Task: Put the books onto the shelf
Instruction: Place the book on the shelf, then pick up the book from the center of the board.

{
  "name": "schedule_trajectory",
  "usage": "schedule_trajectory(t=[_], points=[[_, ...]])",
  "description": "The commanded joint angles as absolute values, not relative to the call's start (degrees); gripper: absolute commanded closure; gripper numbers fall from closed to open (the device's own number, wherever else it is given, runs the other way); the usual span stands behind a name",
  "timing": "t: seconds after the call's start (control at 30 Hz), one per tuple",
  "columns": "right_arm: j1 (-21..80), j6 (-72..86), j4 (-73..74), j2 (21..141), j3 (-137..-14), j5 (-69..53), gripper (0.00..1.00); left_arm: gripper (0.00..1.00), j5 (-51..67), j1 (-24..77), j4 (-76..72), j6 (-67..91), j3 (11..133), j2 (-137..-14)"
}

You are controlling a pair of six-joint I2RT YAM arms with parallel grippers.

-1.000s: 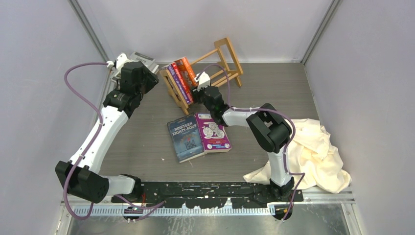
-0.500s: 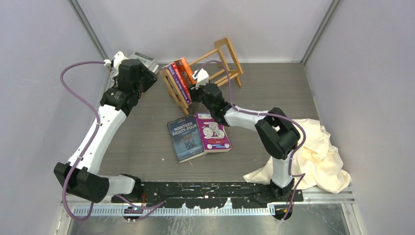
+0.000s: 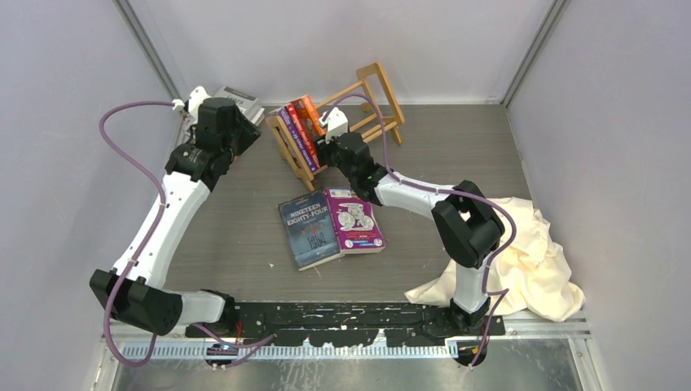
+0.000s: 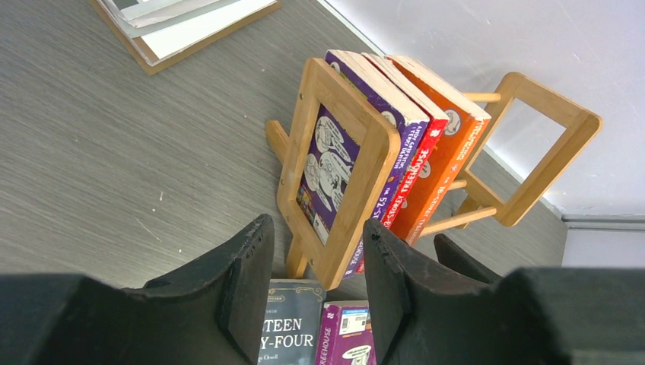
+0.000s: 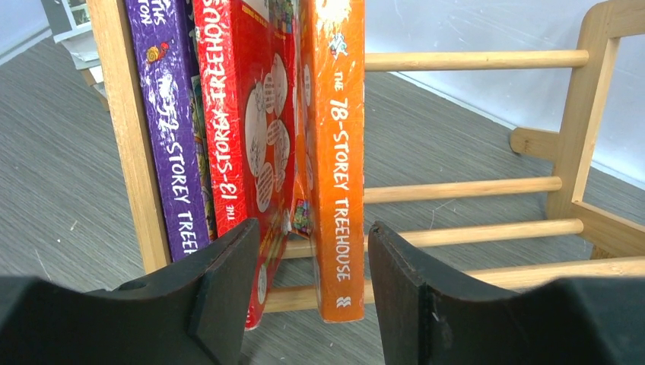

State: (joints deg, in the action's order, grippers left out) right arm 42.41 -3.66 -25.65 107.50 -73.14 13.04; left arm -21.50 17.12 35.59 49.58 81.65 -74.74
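Right claw (image 5: pixel 312 236) parted, empty, at orange book (image 5: pixel 338 152) (contact unclear) | left claw (image 4: pixel 317 228) parted, empty, near shelf (image 4: pixel 370 199)

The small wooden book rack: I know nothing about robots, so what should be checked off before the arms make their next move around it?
1. The purple paperback, red paperback and orange paperback stand together in the light-wood slatted rack: ok.
2. Room on the rack beside the orange paperback for more books: ok.
3. The right gripper is open, jaws either side of the orange paperback's foot; clear of it: cannot tell.
4. The left gripper is open, holding nothing: ok.
5. The dark blue paperback and flat purple paperback lie uncovered on the grey table: ok.
6. Every book shelved: not ok.
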Motion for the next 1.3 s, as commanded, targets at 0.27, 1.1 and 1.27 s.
schedule_trajectory(t=[0.27,1.1,1.27], points=[[43.4,-2.64,-23.16,97.87,-73.3,16.03,0.4,0.53,-22.29,16.8,36.73,50.93,83.46,-73.36],[74.24,15.65,28.19,92.34,-79.61,58.62,0.34,0.49,-17.24,16.79,42.21,55.85,71.34,-55.52],[77.5,23.06,38.97,98.94,-85.72,61.64,0.32,0.48,-16.65,16.79,43.42,55.83,71.27,-54.38]])
